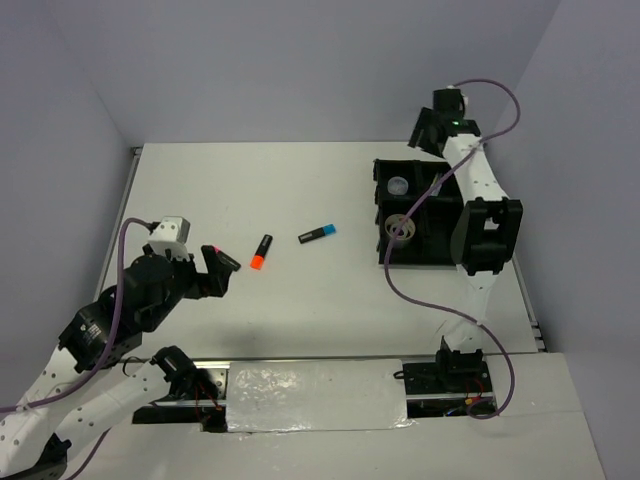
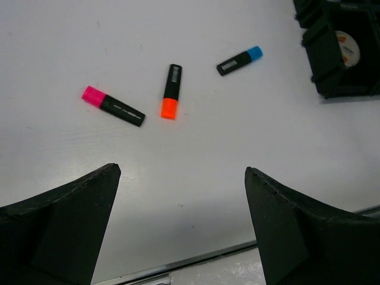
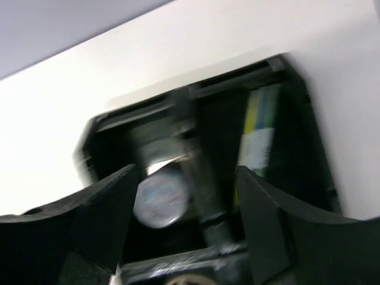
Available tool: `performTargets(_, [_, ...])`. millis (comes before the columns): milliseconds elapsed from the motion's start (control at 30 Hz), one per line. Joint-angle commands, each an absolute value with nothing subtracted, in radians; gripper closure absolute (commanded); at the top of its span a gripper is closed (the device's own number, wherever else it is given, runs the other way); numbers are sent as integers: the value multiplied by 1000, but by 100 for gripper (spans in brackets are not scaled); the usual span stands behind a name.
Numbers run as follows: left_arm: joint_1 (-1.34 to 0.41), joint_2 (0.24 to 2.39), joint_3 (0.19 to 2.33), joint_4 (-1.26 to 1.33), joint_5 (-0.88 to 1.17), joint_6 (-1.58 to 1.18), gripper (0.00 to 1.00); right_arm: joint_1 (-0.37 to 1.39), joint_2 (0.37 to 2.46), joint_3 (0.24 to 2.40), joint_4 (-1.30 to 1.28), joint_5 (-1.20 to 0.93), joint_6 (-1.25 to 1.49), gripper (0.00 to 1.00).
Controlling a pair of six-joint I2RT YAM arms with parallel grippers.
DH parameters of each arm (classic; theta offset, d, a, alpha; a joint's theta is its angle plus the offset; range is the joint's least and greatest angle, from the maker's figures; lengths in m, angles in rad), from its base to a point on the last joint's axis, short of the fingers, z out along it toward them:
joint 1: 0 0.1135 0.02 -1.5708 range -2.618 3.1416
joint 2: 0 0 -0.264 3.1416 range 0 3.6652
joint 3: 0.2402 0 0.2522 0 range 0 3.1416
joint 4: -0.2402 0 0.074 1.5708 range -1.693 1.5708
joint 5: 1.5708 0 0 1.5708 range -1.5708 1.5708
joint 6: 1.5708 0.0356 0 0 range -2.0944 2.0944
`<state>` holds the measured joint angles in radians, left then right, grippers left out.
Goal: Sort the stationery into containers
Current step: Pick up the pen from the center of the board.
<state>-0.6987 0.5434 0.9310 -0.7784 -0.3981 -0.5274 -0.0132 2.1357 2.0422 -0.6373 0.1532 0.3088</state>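
From above, our wide-open left gripper (image 2: 181, 169) half hides the black pink-capped marker (image 2: 113, 105); its wrist view shows it whole. Our right gripper (image 3: 187, 169), jaws parted, hangs over the black four-compartment plastic tray (image 1: 400, 163).

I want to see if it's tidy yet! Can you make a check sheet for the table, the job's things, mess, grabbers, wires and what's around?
Surface: white table, no spills seen.
Job's things: pink marker, orange marker and blue marker lie loose on the table; tape ring and clear pot sit in separate compartments of the black tray.
Clutter: nothing seen.
Grippers: left gripper open, near the markers; right gripper open, over the tray; both hold nothing.
Cables: a purple cable on each arm; the right one drapes across the tray.
Surroundings: plain pale walls.
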Motion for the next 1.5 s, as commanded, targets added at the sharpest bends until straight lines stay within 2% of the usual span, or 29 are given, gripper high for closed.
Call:
performTargets(0, [-646, 566, 950, -781, -517, -566, 1, 208, 1979, 2034, -681, 236, 275, 22])
performTargets(33, [-606, 569, 953, -796, -525, -574, 1, 248, 1958, 1967, -684, 274, 293, 1])
performTargets(200, [-506, 545, 936, -761, -470, -546, 1, 489, 1826, 1706, -606, 374, 558, 0])
performTargets(267, [-494, 537, 933, -756, -459, -545, 1, 537, 1821, 1677, -613, 457, 706, 0])
performTargets(533, [-497, 479, 931, -769, -474, -558, 1, 644, 1980, 1772, -883, 525, 1194, 0])
performTargets(733, [-509, 468, 931, -767, -471, -557, 1, 658, 2074, 1782, -922, 482, 1333, 1])
performTargets(1000, [-511, 471, 933, -765, -460, -552, 1, 673, 2241, 1931, -1002, 492, 1387, 5])
performTargets(1200, [-511, 445, 933, -764, -468, -552, 1, 675, 2332, 1971, -1029, 492, 1376, 15])
performTargets(1233, [-511, 442, 933, -764, -466, -551, 1, 678, 2341, 1982, -1040, 491, 1373, 24])
performTargets(1400, [-511, 443, 934, -764, -466, -552, 1, 687, 2338, 1922, -1035, 462, 1316, 46])
performTargets(1433, [-511, 443, 934, -768, -474, -554, 1, 689, 2332, 1880, -1004, 451, 1298, 55])
performTargets(1467, [-511, 439, 937, -773, -480, -560, 1, 690, 2310, 1859, -993, 428, 1280, 59])
